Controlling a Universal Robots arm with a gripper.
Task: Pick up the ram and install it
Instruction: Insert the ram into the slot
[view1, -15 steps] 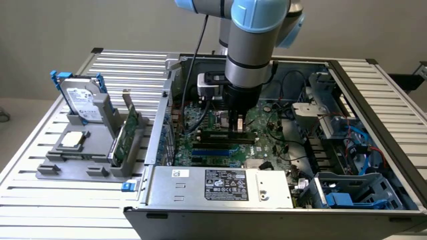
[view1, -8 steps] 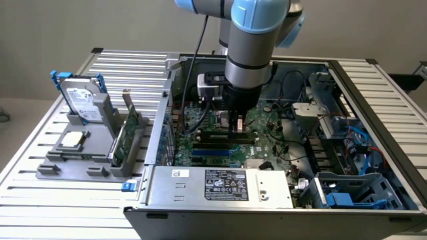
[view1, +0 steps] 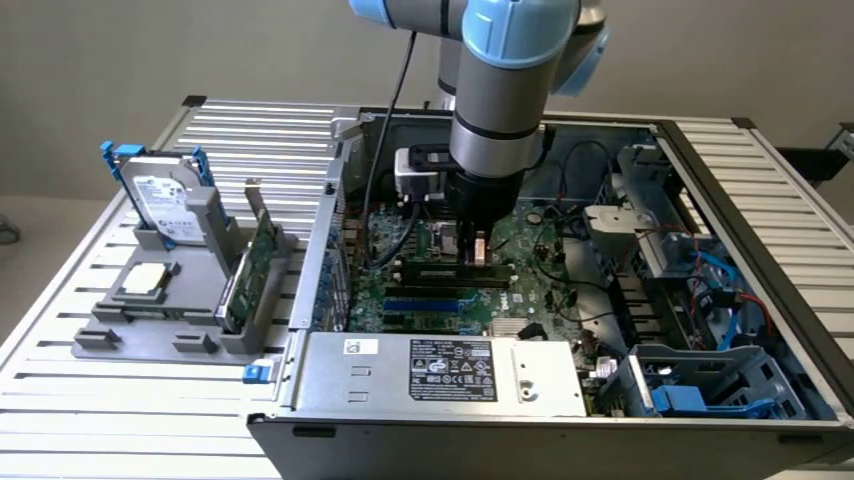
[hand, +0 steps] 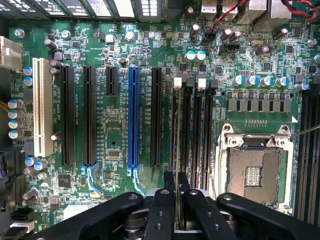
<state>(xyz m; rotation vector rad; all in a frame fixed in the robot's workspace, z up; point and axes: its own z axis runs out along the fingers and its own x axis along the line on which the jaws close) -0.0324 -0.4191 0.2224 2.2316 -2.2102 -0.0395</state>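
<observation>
The ram (hand: 178, 145) shows edge-on as a thin green strip, pinched between the two black fingers (hand: 163, 210) of my gripper (hand: 176, 197), which is shut on it. It stands upright along one of the black memory slots (hand: 197, 135) beside the CPU socket (hand: 252, 172), in line with a slot that has a white latch at its far end. I cannot tell whether its lower edge sits in the slot. In the exterior view the gripper (view1: 470, 250) reaches straight down into the open computer case (view1: 441, 415), right over the motherboard (view1: 534, 285).
Long black and blue expansion slots (hand: 132, 115) lie beside the memory slots. Cables and drive bays (view1: 694, 290) crowd the case on the exterior view's right. Outside the case, a grey holder (view1: 147, 335) carries a hard drive (view1: 167, 205), a green expansion card (view1: 256, 268) and a processor (view1: 144, 281).
</observation>
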